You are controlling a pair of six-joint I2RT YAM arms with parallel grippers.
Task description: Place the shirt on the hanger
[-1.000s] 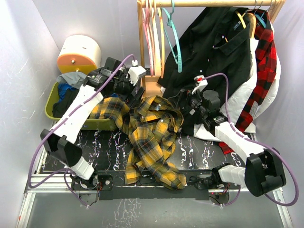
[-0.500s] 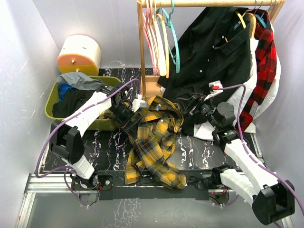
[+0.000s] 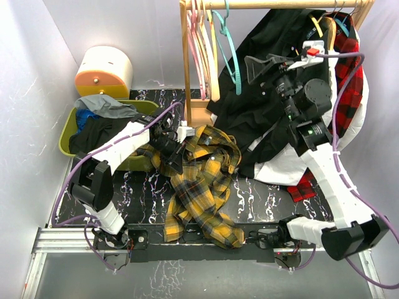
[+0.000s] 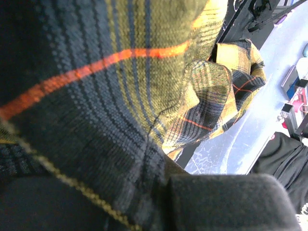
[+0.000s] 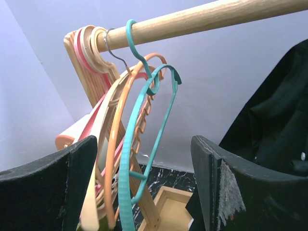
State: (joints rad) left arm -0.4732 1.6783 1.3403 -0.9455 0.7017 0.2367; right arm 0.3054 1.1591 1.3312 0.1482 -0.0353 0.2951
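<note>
The yellow-and-black plaid shirt (image 3: pixel 199 180) lies crumpled in the middle of the black marbled table. My left gripper (image 3: pixel 176 152) is down at the shirt's upper left edge, shut on a fold of it. In the left wrist view the plaid cloth (image 4: pixel 96 86) fills the left of the frame, pinched against the dark pad (image 4: pixel 226 202). The teal hanger (image 3: pixel 227 50) hangs by its hook from the wooden rod. My right gripper (image 3: pixel 252 62) is raised just right of it, open and empty. In the right wrist view the teal hanger (image 5: pixel 126 163) shows between the two fingers (image 5: pixel 72 183), a little beyond them.
Pink and cream hangers (image 3: pixel 202 50) hang left of the teal one, against the wooden post (image 3: pixel 185 62). A black shirt (image 3: pixel 274 106) and a red plaid shirt (image 3: pixel 349 81) hang from the rod (image 3: pixel 274 5). A green bin (image 3: pixel 65 143) of clothes and a round white-and-orange container (image 3: pixel 105 70) stand at the left.
My left gripper came down onto the shirt's edge and shut on the cloth. My right arm rose from the table to the rack, beside the teal hanger, its jaws narrowing slightly.
</note>
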